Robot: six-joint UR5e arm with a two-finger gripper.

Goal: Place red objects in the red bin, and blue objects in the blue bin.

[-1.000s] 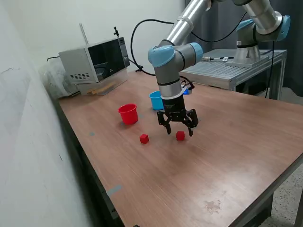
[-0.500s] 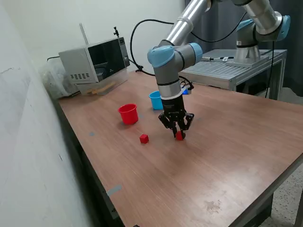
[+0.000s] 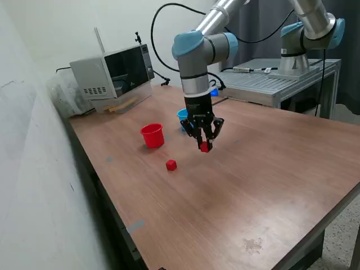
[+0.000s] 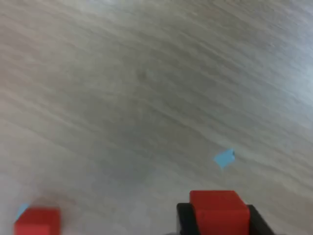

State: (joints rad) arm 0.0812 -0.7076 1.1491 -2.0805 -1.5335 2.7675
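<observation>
One wooden worktop [image 3: 270,185] carries everything, and the red cup [image 3: 152,135] serves as the landmark on it. Beyond the red cup, toward the wall, sits a grey microwave [image 3: 112,70]. The robot arm [image 3: 194,62] reaches down just to the exterior view's right of the red cup, and partly hides the light blue cup [image 3: 183,118], which stands close beside the red cup on that same side. Several small scraps of blue tape lie on the worktop; two of them [image 4: 224,158] show in the wrist view, one near the held cube.

The jaws [image 3: 205,144] are closed tight on a red cube [image 3: 205,147], pinching it from both sides and holding it clear above the worktop, near the red cup on the exterior view's right and a little nearer the camera. In the wrist view the same cube [image 4: 218,211] sits squarely between the two black fingers [image 4: 184,220]. A second red cube [image 3: 171,165] rests on the worktop in front of the red cup, apart from it and from the jaws.
</observation>
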